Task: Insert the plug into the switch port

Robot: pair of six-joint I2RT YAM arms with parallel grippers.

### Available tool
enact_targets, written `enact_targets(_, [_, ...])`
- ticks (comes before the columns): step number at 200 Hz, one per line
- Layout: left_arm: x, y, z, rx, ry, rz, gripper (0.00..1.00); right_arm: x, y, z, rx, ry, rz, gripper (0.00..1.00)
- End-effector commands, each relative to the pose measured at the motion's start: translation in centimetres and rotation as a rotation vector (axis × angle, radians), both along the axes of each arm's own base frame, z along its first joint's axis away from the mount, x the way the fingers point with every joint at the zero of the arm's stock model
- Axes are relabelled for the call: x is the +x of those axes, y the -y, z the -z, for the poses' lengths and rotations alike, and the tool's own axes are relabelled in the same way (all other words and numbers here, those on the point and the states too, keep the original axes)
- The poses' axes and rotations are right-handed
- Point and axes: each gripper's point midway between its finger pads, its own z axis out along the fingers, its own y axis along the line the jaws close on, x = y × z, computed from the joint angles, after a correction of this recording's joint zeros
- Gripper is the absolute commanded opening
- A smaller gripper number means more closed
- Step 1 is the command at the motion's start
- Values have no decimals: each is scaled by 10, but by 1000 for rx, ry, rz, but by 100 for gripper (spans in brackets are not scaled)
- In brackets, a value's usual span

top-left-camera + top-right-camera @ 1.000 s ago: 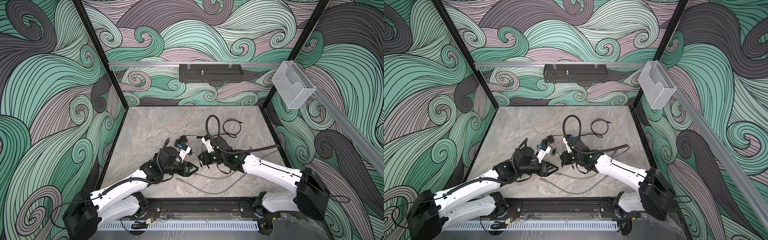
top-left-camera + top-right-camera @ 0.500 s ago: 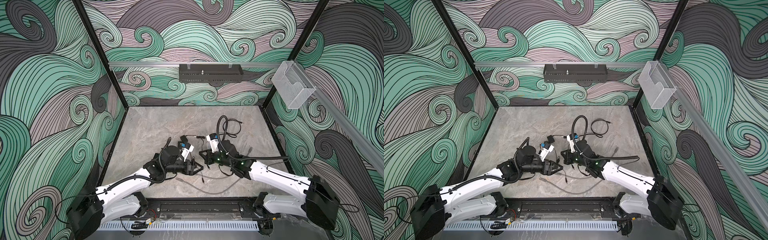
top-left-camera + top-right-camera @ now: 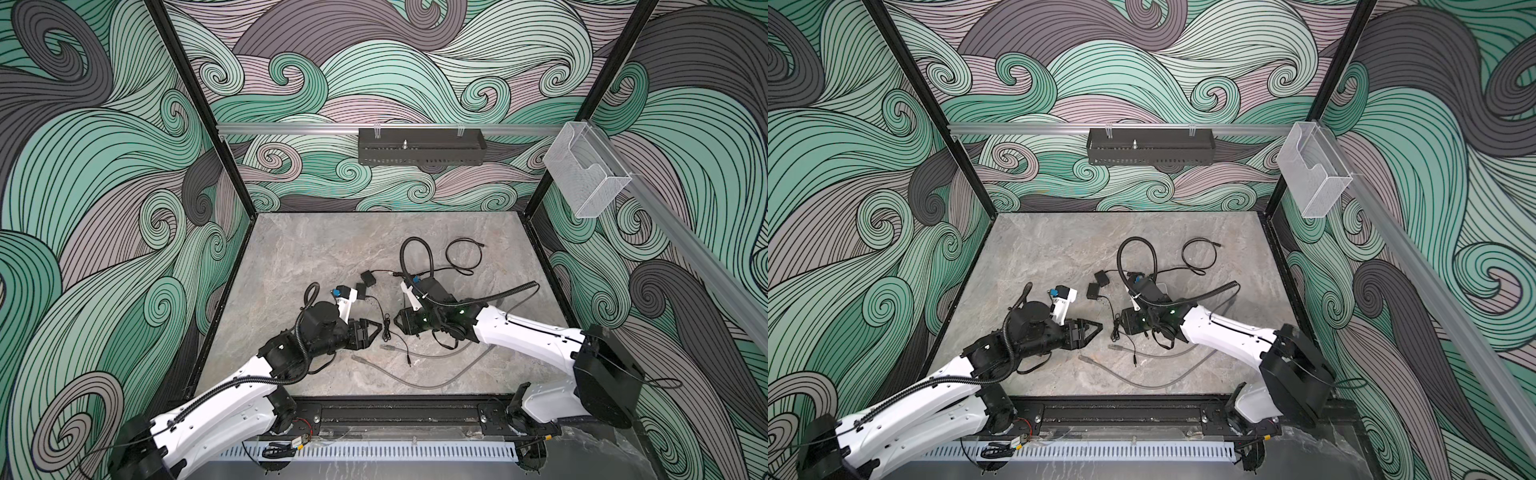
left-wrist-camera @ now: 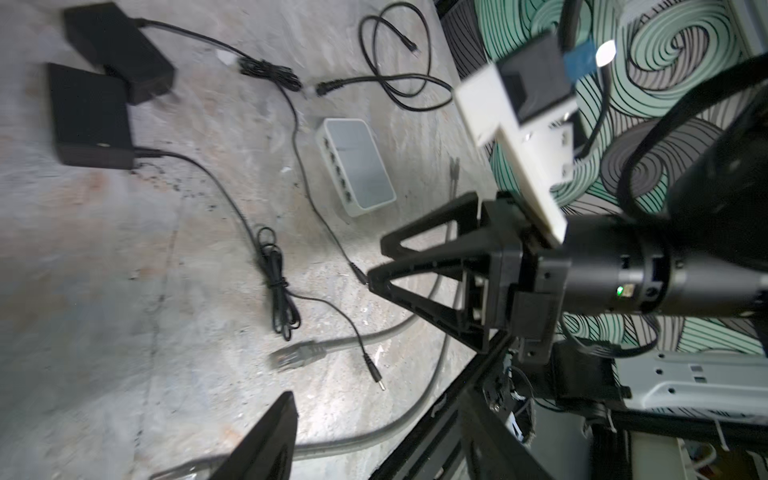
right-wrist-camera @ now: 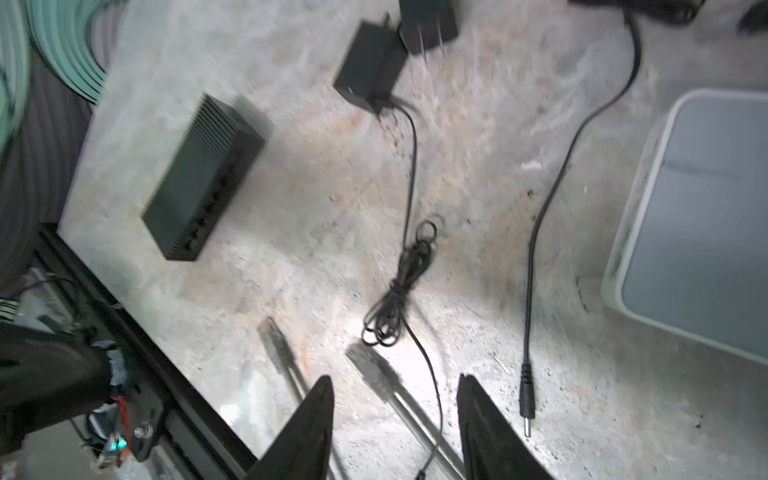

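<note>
Step, we judge: pickup. Right gripper [image 5: 394, 378] (spread, empty) hovers over the grey Ethernet plug [image 5: 368, 365]; left gripper [image 3: 374, 332] likewise released. Next: clamp squarely — aim at grey plug.

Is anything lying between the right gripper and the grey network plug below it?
Almost nothing. In the right wrist view the right gripper is open above the grey plug. Only a thin black cord runs close beside the plug, between the jaws, and it might get caught.
</note>
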Motion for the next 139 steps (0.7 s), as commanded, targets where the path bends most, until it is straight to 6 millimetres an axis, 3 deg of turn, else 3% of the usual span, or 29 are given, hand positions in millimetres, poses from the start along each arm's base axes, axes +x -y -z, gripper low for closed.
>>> enact_targets(1, [2,-24,10,34,-18,-102,65,-34,24,32,-100,-156,-41,60])
enact_targets(28, [-3,-25,8,23,-13,-84,65,-43,19,43,-91,-210,-70,63])
enact_targets(49, [-6,-24,12,26,-24,-68,64,-42,13,51,-92,-242,-96,59])
enact_targets(139, [-14,-29,13,21,-12,-53,65,-32,-7,76,-19,-339,-110,29])
